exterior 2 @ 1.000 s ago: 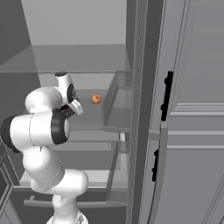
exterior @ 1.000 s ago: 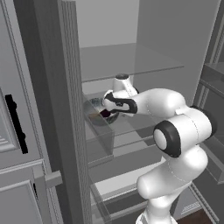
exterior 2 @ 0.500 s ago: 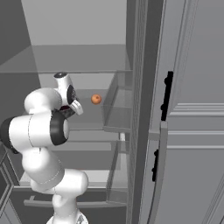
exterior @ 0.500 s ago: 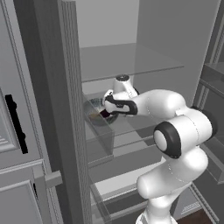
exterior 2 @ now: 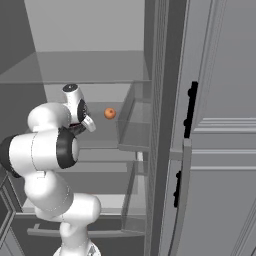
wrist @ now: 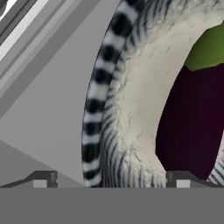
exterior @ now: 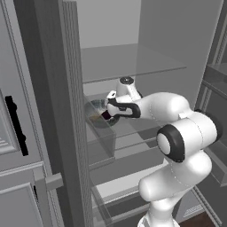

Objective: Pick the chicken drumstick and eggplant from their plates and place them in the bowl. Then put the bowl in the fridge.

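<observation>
Fridge (exterior: pixel 146 48) interior, door open, bowl (wrist: pixel 131 100) parked on shelf, left-centre in left base view.
Pincer (wrist: pixel 111 179) spread wide, straddling the rim; eggplant (wrist: pixel 192 118) inside. Risk: retreating fingertip snags rim, tipping bowl off shelf.

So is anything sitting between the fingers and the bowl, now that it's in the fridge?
Nothing visible does. In the hand view the open fingers straddle the bowl rim, eggplant inside, and the bowl rests on the fridge shelf.
</observation>
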You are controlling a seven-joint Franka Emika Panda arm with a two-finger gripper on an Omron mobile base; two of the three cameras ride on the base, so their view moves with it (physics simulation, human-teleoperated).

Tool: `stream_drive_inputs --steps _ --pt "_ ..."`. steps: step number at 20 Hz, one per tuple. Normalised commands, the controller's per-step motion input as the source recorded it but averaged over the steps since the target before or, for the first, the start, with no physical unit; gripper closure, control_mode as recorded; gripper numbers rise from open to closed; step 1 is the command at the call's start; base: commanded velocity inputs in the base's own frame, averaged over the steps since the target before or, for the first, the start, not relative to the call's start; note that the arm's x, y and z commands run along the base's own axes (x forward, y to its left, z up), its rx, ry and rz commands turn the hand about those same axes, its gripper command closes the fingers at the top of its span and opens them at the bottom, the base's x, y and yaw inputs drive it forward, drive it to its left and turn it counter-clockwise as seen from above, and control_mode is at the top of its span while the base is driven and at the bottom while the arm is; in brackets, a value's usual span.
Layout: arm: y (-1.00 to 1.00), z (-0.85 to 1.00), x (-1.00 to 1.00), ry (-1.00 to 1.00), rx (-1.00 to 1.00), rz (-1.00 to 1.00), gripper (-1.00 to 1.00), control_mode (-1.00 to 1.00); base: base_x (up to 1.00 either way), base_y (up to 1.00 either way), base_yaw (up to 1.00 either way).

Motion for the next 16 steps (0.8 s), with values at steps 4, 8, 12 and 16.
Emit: stream_drive_inputs --steps 4,8,12,16 --pt "0.0 0.0 -0.01 -0.08 0.06 0.01 -1.0 -1.0 0.0 0.0 0.0" --pt "0.0 -0.06 -0.01 -0.11 0.06 0.02 -1.0 -1.0 0.0 0.0 0.0" --pt "0.0 -0.01 0.0 -0.09 0.06 0.03 -1.0 -1.0 0.0 0.0 0.0" --pt "-0.03 0.2 -0.09 -0.11 0.07 0.04 -1.0 -1.0 0.0 0.0 0.0"
